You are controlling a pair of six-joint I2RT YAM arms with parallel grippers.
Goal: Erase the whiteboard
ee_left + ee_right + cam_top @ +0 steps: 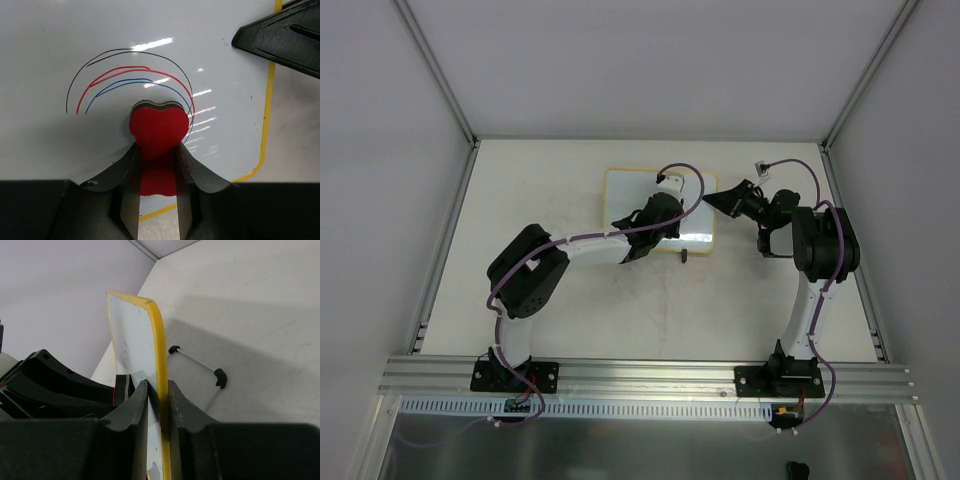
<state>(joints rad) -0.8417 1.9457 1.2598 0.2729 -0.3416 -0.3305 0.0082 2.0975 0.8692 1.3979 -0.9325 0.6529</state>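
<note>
- While I watch from the top camera, the board [625, 195] sits at the far middle of the table [570, 300], with both arms reaching in over it.
- Its face [100, 40] is glossy white and throws back streaks of light.
- Three sets of thin arcs [130, 75] are drawn on it, nested: black outermost, red inside that, blue innermost.
- My wrist cameras show the frame [270, 100] as bright yellow with rounded corners; from above it looks pale.
- From the right wrist I see the board [132, 325] edge-on, with a thin wire stand [197, 362] ending in black feet on its back side. I cannot tell how far the board is tilted off the table.
- My left gripper [156, 150] is over the middle of the board [655, 220], clenched on a red eraser [159, 127].
- The eraser has a lobed tip and a dark pad layer. It meets the white surface right under the arcs, at their right ends.
- My right gripper [157, 390] is clamped on the board's right edge [713, 200], with the yellow frame [159, 335] pinched between its two fingers.
- From the left wrist, that gripper [280, 37] shows as a black wedge at the far right corner.
</note>
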